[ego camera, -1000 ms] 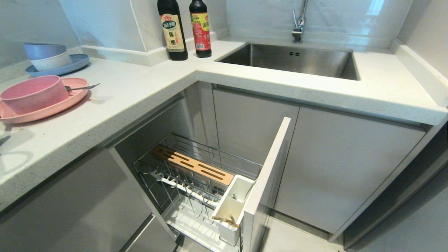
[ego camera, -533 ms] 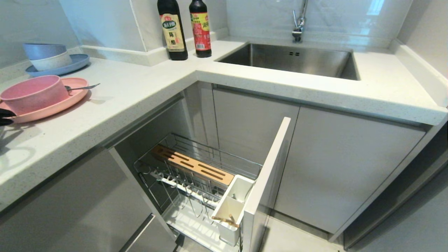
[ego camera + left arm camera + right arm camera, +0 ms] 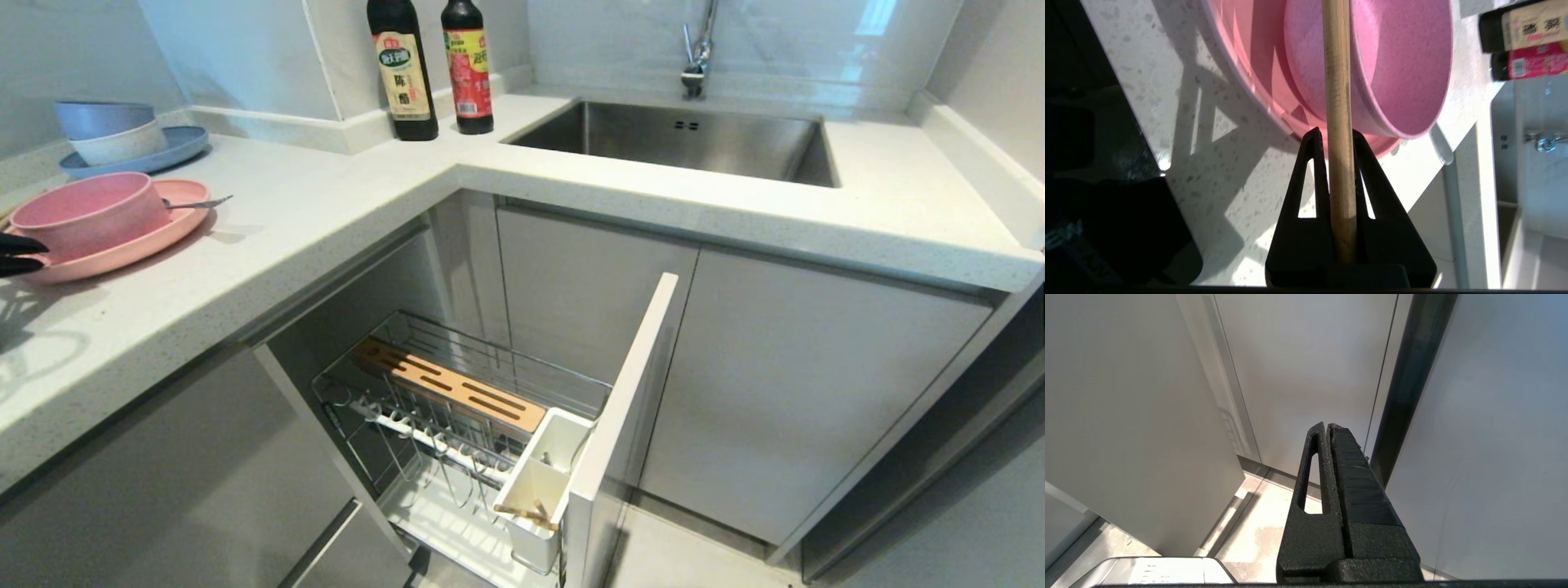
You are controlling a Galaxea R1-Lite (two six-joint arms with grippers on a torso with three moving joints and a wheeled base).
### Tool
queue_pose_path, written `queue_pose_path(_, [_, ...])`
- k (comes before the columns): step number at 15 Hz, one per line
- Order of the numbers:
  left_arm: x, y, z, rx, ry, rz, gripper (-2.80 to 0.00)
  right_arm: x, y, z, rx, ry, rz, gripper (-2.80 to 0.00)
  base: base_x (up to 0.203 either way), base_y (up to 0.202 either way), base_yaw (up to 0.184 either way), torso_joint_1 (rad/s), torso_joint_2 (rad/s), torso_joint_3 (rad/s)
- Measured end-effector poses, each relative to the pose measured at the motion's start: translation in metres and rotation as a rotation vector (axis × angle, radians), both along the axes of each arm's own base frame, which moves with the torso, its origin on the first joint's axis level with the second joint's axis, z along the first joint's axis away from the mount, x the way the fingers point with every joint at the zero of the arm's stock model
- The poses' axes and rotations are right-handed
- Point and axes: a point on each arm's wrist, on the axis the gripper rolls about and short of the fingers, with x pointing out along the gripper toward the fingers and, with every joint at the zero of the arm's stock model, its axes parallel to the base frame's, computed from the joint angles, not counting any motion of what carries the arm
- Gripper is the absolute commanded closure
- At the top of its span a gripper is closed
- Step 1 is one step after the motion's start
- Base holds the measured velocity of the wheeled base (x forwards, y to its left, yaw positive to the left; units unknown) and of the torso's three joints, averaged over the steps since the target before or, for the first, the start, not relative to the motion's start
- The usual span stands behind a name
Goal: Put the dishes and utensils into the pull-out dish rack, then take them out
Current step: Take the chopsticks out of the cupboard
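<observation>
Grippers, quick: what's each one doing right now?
Left gripper: shut on a wooden chopstick.
Right gripper: shut, holding nothing.

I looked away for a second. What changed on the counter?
The left gripper came into view at the counter's left edge, shut on a light wooden chopstick. The small pink bowl shifted slightly on the wide pink plate. The chrome wire dish rack stayed put.

Bowl (image 3: 86, 212) sits on plate (image 3: 155, 233), spoon (image 3: 196, 204) beside it.
</observation>
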Motion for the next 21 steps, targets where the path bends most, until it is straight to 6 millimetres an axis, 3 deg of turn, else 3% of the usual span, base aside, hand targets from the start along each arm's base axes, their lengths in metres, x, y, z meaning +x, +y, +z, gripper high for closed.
queue_pose_path(8, [0.0036,0.0014,-0.0086,-0.030,0.013,-0.019,0.00,0.0000,0.0000,0.0000,0.000,0.000,0.000,0.00,0.000,0.000,0.000,0.000,0.00,0.000])
queue_pose_path(18, [0.0014,0.0012,-0.0031,-0.019,-0.005,-0.012,0.00,0.0000,0.0000,0.0000,0.000,0.000,0.000,0.00,0.000,0.000,0.000,0.000,0.00,0.000])
queue_pose_path(19, [0.0008,0.0009,-0.0021,-0.016,-0.007,-0.011,-2.80,0.0000,0.0000,0.0000,0.000,0.000,0.000,0.00,0.000,0.000,0.000,0.000,0.00,0.000])
queue_pose_path(21, [-0.0002,0.0013,-0.0007,-0.013,-0.013,-0.007,-2.80,0.0000,0.0000,0.0000,0.000,0.000,0.000,0.00,0.000,0.000,0.000,0.000,0.00,0.000])
